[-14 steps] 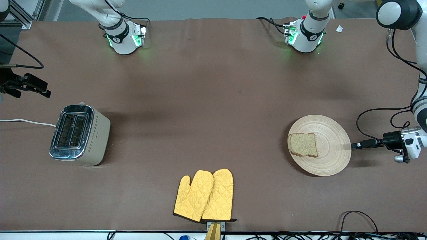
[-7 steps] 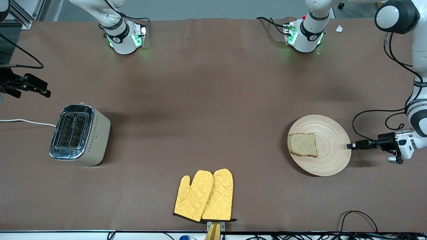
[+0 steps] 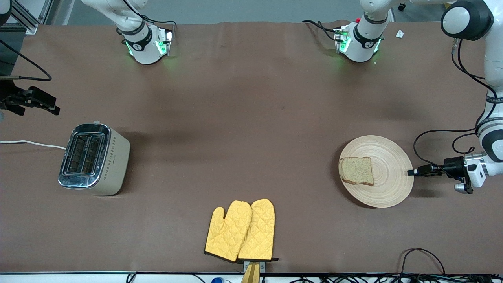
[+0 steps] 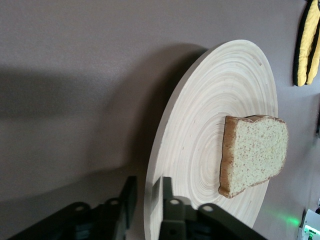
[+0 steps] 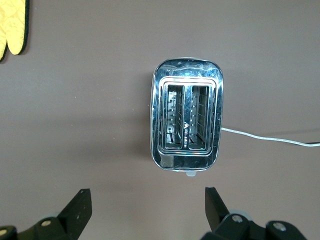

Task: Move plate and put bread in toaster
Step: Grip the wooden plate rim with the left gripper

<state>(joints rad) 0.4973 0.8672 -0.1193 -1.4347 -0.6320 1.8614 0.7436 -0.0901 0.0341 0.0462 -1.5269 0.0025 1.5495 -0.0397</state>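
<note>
Bearing one bread (image 3: 357, 170), one plate (image 3: 389, 188) seems about to be pincer-gripped.

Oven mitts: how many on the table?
2. Both yellow oven mitts lie side by side, overlapping, at the table edge nearest the front camera: one toward the right arm's end, the other toward the left arm's end. No others are visible.

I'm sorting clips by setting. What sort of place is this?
Probably a robotics lab bench staged as a kitchen: two arm bases bolted to a brown-covered table, loose cables along its edge, and props on it: a toaster, a wooden plate and yellow oven mitts.
</note>
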